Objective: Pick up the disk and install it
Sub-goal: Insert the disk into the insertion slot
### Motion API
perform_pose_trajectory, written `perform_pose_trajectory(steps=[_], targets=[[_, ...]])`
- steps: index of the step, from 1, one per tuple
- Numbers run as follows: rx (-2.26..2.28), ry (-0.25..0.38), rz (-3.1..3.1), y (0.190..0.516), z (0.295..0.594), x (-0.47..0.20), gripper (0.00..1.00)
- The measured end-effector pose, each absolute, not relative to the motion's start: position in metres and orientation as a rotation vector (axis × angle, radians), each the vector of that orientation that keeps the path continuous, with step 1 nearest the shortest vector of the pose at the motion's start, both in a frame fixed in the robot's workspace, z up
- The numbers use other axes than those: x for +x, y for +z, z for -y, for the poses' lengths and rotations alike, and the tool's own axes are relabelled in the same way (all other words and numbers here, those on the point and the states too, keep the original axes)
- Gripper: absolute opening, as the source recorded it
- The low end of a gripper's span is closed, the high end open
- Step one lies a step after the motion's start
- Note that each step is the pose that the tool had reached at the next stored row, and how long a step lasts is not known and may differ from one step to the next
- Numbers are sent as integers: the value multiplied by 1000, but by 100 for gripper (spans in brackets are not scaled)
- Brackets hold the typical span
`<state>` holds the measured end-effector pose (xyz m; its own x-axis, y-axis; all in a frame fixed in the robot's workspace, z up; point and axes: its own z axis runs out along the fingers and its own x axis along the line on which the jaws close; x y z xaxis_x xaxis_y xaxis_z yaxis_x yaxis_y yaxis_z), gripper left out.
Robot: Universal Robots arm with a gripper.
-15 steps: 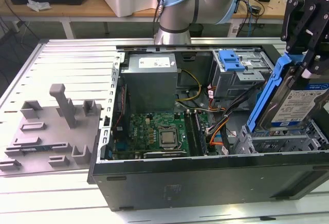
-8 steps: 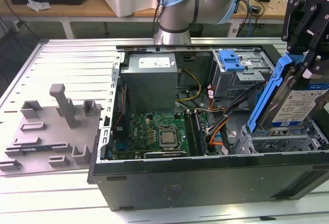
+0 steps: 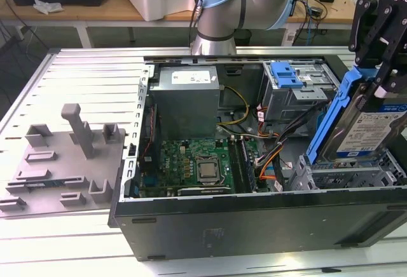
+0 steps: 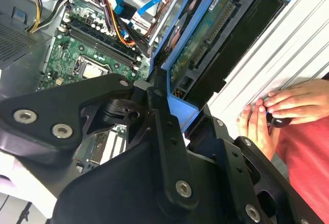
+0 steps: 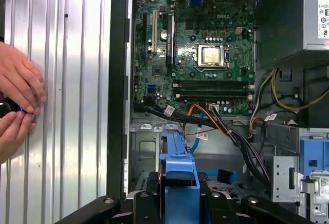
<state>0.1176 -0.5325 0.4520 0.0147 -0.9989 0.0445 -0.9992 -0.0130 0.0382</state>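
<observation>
Inspector: State of the gripper?

Assessor: The gripper [image 3: 376, 93] hangs in the upper right of the exterior view, pinching the disk [image 3: 367, 134]. In the second wrist view its black fingers [image 4: 160, 126] press on the blue bracket at one end of the disk [image 4: 203, 44], and the gripper [image 4: 177, 103] is clamped across it.

Inspector: Location of the disk?

Assessor: At the right edge of the exterior view, over the open case [image 3: 254, 226]. It stands steeply tilted, with the label towards the camera and the blue bracket running up its left side. Its lower end is at the grey bay [image 3: 346, 178] in the case's lower right corner. I cannot tell whether the two touch. The disk is not lying flat in the bay. In the first wrist view the disk [image 5: 177, 165] is seen edge-on, gripped by the gripper [image 5: 177, 206].

Inspector: Other contents of the case?

Assessor: The motherboard [image 3: 191, 162] with its bare processor [image 3: 206, 170] lies at the centre of the frame, and the power supply [image 3: 187, 96] is above it. The cage [image 3: 286, 83] with the blue latch stands right of centre near the top, beside the disk and apart from it.

Inspector: Outside the case?

Assessor: A grey fixture [image 3: 57, 169] rests on the slatted table [image 3: 63, 245] at the left. The arm [image 3: 241, 4] rises at top centre.

Inspector: Any persons present?

Assessor: Both wrist views show a person's hands [image 5: 18, 90] on the table beside the case. In the second wrist view the hands [image 4: 277, 106] close round a small dark object, clear of the gripper.
</observation>
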Motion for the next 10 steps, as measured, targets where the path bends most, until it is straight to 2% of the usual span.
perform_pose_trajectory(steps=[10], targets=[[2189,7,2172,451,533,118,36]])
